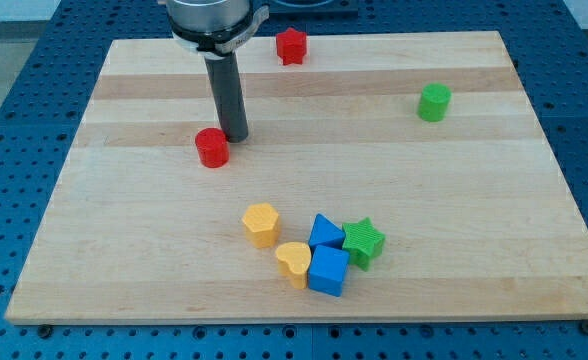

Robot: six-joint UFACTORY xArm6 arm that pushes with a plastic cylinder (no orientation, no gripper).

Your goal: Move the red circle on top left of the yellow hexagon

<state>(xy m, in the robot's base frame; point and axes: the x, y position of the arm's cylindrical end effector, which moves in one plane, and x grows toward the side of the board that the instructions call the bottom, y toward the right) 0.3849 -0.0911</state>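
In the camera view, the arm's tip [234, 136] stands on the wooden worktop [474, 200], just right of and slightly beyond the red circle [212, 147], close to touching it. The arm carries no gripper, only the dark rod, so nothing is grasped. The yellow hexagon [261, 224] lies nearer and to the right of the red circle, well apart. Beside the hexagon cluster a yellow heart [294, 262], a blue triangle [325, 232], a blue cube [328, 270] and a green star [363, 241]. Far off sit a red block [291, 46] and a green cylinder [434, 102].
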